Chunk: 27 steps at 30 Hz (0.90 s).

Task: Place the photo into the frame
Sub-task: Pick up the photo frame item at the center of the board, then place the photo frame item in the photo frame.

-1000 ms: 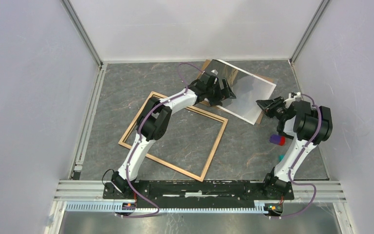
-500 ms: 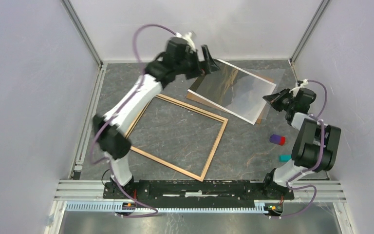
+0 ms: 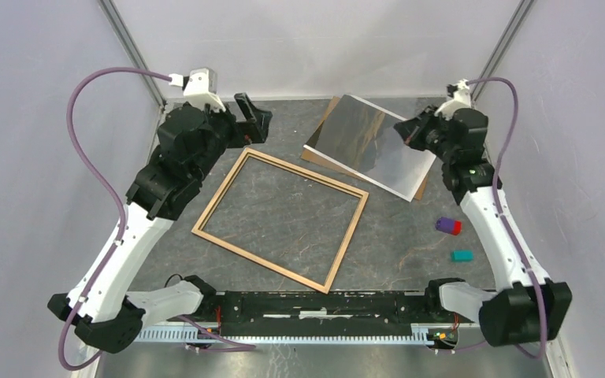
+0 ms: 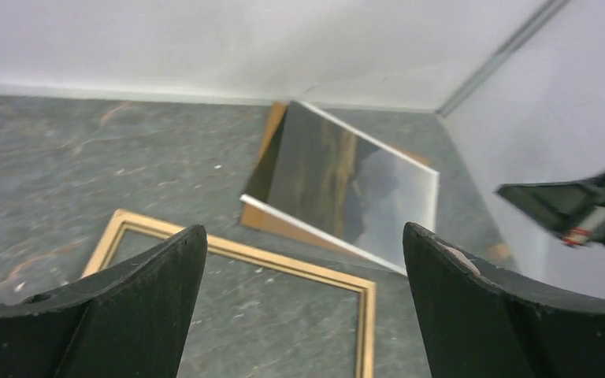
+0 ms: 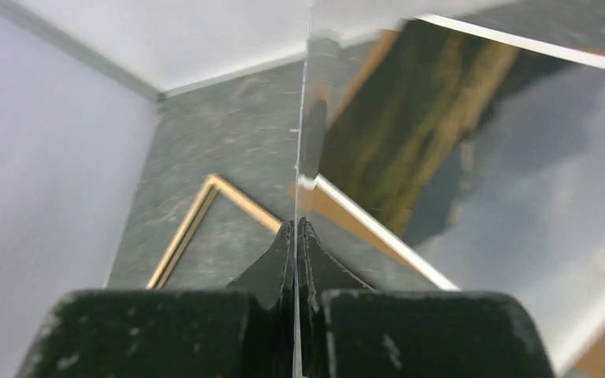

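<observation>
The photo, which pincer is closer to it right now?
Right. The right pincer is shut on a thin clear sheet held above the photo; the left pincer hangs open well to its left, near the far corner of the frame.

Grey marbled tabletop enclosed by plain white walls.

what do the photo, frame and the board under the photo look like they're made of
photo: likely thin glossy paper, sheen and white border. frame: light wood by its look, matte tan rails; could be wood-look. board: probably brown fibreboard or card, flat and dull.
</observation>
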Available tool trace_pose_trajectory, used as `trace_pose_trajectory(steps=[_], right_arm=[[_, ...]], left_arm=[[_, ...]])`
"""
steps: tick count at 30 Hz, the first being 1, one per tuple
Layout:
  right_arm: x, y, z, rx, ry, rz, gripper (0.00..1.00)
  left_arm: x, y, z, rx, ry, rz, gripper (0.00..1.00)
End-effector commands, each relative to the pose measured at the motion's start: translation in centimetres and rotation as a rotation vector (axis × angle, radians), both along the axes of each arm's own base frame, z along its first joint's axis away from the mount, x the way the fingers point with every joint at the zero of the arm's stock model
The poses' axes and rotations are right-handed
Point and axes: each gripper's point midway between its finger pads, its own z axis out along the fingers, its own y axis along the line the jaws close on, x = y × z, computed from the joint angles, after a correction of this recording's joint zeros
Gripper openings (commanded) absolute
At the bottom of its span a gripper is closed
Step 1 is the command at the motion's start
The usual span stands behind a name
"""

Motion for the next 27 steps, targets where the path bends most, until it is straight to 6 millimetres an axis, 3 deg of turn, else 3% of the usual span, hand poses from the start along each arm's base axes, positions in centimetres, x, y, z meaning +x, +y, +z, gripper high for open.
trace_pose_trajectory(steps=[1, 6, 11, 16, 19, 23, 25, 27], right_arm=[[-1.7, 5.1, 6.8, 0.024, -0.151, 0.029, 0.0], [-2.4, 13.7, 10.0, 0.112, -0.195, 0.16, 0.0], [-3.1, 22.5, 13.9, 0.18, -0.251, 0.318, 0.0], [-4.2, 28.1, 17.4, 0.318, -0.296, 0.408, 0.0], [-4.5, 29.8, 18.1, 0.373, -0.301, 0.426, 0.0], [-4.0, 30.1, 17.6, 0.441, -0.289, 0.369, 0.0], [-3.8, 29.9, 15.9, 0.477, -0.258, 0.332, 0.0], [-3.7, 29.2, 12.2, 0.527, -0.19, 0.264, 0.0]], left_arm=[[-0.6, 4.9, 1.8, 0.025, -0.133, 0.194, 1.0], [-2.3, 9.0, 2.8, -0.024, -0.213, 0.345, 1.0], [-3.1, 11.3, 3.5, -0.045, -0.246, 0.418, 1.0], [-3.7, 13.0, 3.9, -0.095, -0.264, 0.457, 1.0], [-3.7, 13.1, 4.0, -0.12, -0.265, 0.447, 1.0], [-3.6, 13.3, 3.7, -0.115, -0.262, 0.453, 1.0], [-3.6, 13.4, 3.7, -0.112, -0.263, 0.46, 1.0], [-3.7, 13.5, 3.7, -0.113, -0.264, 0.463, 1.0]])
